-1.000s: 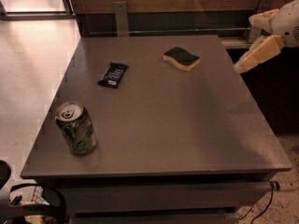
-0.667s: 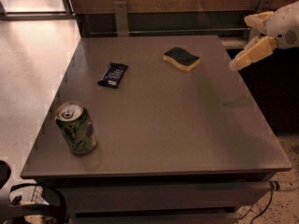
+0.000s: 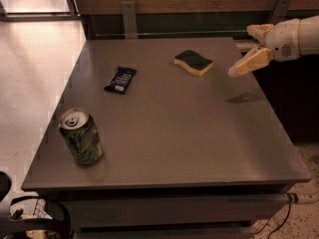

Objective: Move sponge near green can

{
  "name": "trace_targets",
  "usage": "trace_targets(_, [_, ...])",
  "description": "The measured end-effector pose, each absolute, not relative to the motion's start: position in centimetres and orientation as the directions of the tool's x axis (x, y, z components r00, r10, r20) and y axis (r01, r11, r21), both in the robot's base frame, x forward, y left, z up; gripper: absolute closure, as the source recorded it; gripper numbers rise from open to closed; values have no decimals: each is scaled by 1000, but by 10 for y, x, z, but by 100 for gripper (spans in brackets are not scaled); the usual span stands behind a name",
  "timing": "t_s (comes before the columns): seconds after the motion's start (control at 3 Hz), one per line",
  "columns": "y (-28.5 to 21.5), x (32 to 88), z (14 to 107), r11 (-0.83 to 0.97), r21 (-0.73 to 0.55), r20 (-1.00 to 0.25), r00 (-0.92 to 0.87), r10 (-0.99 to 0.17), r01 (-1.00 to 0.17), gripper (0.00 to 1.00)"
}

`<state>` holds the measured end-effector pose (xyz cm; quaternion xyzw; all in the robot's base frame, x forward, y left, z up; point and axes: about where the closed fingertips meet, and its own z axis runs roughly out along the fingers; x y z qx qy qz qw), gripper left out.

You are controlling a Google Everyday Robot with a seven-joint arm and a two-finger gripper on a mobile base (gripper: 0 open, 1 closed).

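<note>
The sponge (image 3: 194,62), dark green on top over pale yellow foam, lies flat on the grey table (image 3: 169,133) at the far middle-right. The green can (image 3: 81,136) stands upright near the front-left corner, silver top showing. My gripper (image 3: 241,52) hovers above the table's far right edge, a short way right of the sponge and not touching it. Its two pale fingers (image 3: 250,63) are spread apart with nothing between them. The can is far from both the sponge and the gripper.
A dark blue snack bar wrapper (image 3: 120,79) lies on the table left of the sponge. A wooden wall with metal brackets (image 3: 129,19) runs behind the table. Pale floor lies to the left, and dark equipment with cables sits at the bottom left.
My gripper has moved left and slightly down, coming in over the table's right edge toward the sponge. The sponge, can and wrapper have not moved.
</note>
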<state>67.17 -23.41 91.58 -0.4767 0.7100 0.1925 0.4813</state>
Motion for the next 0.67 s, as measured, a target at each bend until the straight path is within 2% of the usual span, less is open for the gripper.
trace_targets(0.67, [-206, 720, 877, 505, -86, -901, -150, -408, -859, 0])
